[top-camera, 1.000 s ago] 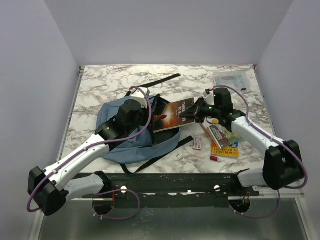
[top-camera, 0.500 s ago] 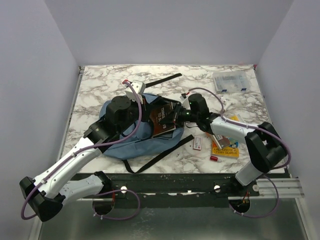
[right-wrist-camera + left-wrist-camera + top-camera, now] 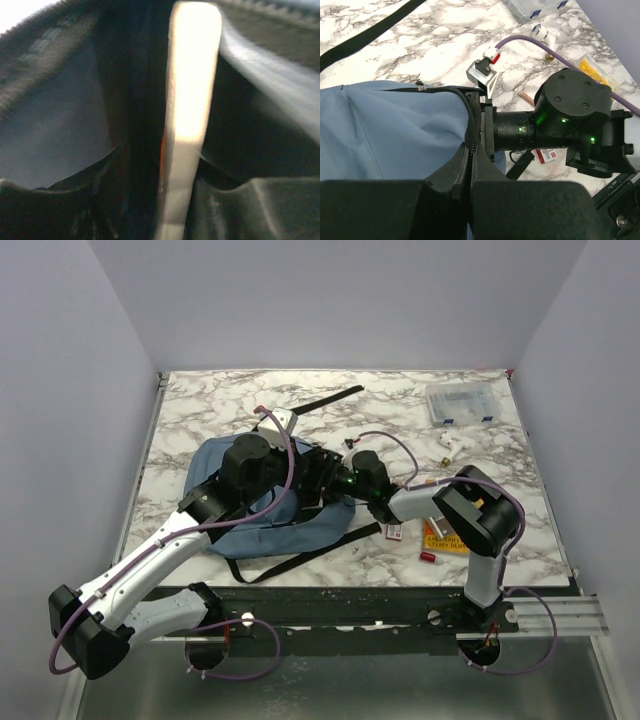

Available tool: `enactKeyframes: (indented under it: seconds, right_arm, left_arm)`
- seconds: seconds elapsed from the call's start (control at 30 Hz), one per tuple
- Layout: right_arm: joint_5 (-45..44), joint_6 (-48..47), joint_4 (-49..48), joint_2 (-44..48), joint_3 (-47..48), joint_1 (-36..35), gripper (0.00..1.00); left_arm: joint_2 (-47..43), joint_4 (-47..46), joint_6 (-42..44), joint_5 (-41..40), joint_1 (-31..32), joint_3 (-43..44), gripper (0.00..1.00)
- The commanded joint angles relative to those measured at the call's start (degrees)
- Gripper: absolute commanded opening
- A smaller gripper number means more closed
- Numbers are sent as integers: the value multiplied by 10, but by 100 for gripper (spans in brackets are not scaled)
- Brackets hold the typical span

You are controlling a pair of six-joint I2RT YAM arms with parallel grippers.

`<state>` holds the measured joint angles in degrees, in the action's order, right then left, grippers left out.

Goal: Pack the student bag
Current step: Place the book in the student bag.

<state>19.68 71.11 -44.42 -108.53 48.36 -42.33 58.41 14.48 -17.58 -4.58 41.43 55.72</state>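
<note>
The slate-blue student bag (image 3: 250,530) lies left of centre, its blue fabric (image 3: 385,130) filling part of the left wrist view. My left gripper (image 3: 303,462) (image 3: 470,170) is shut on the bag's zipper rim and holds the mouth up. My right gripper (image 3: 326,476) reaches inside that mouth. In the right wrist view a book (image 3: 192,75) stands edge-on between the fingers (image 3: 75,205), pale pages lit, with bag lining all round. A dark gap shows between the book and the left finger, so the right gripper (image 3: 165,160) stands open around it.
A clear plastic box (image 3: 460,403) sits at the back right. A yellow packet (image 3: 450,537), a red-and-white card (image 3: 394,530), a small red item (image 3: 430,557) and a small white piece (image 3: 452,445) lie right of the bag. A black strap (image 3: 320,400) trails behind it.
My right arm has swung left and carried the book down into the bag's mouth, and its jaws have widened. The left gripper has kept its hold on the rim.
</note>
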Motion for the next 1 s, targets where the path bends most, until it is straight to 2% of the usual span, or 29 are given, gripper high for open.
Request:
enactKeyframes:
  seconds: [0.0, 0.03, 0.1, 0.23, 0.37, 0.43, 0.5, 0.63, 0.8, 0.97]
  right_arm:
    - [-30, -39, -6, 16, 11, -5, 65]
    - [-18, -51, 25, 25, 7, -1, 79]
    - [26, -65, 56, 31, -3, 11, 86]
    - [74, -62, 14, 38, -57, 39, 85]
    - [100, -80, 35, 63, -64, 51, 69]
    - [99, -106, 75, 78, -55, 51, 58]
    - [100, -109, 71, 79, -52, 52, 45]
    - [127, -86, 63, 60, -24, 52, 1]
    - [169, -34, 9, 54, -9, 46, 1]
    - [173, 26, -83, -12, 42, -18, 0]
  left_arm:
    - [-18, -75, -3, -2, -9, -16, 0]
    - [-20, -77, -4, 0, -10, -23, 0]
    - [-25, -79, -3, 2, -11, -32, 0]
    - [-33, -82, -8, 7, -18, -50, 0]
    - [-36, -86, -13, 17, -24, -60, 0]
    - [-39, -87, -14, 20, -26, -63, 0]
    - [-42, -87, -13, 22, -27, -66, 0]
    - [-39, -89, -4, 23, -29, -68, 0]
    - [-29, -100, 20, 17, -33, -56, 0]
    - [5, -101, 48, 42, -34, -10, 0]
